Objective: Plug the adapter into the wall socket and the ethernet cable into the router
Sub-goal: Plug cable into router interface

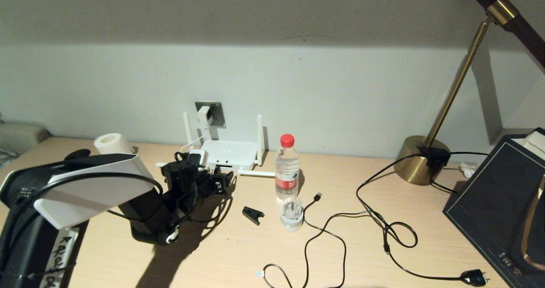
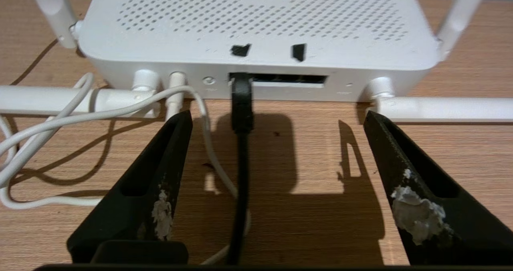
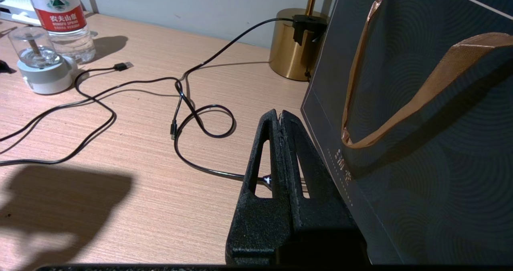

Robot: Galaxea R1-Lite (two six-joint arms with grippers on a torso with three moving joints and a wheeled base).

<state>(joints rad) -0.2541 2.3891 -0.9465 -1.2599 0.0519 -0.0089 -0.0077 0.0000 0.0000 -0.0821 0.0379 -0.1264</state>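
Lamplit and pale, a wooden desk point(image 1: 340, 254) runs along a grey wall, with the router point(image 1: 229, 151) as the fixed point of the scene. Seen from the robot's head, the wall socket point(image 1: 215, 111) sits on the wall directly above the router, the white adapter point(image 1: 204, 116) already seated in it. The left gripper point(image 1: 200, 181) hovers just in front of the router's near edge. A water bottle point(image 1: 287, 166) stands beside the router, away from the arm, and a brass lamp point(image 1: 419, 158) stands well beyond the bottle. The small clear cup beside the bottle holds something, as does the bottle, whose contents cannot be told.

From the left wrist, the jaws stand wide apart, gripping nothing, their tips just short of the router's port edge. The ethernet cable point(image 2: 241, 162) runs straight between them, its long axis pointing from the gripper into the router, its connector lodged at the end port nearest the white cord point(image 2: 120, 110). It appears fully plugged, so this looks like a release; the sensible next move is a straight retreat along the cable's line without snagging it.

From the right wrist, the right gripper point(image 3: 281, 116) is parked in front of the lamp, far from the router, jaws pressed together on nothing, beside a dark gift bag point(image 3: 421, 102) whose inside is hidden.
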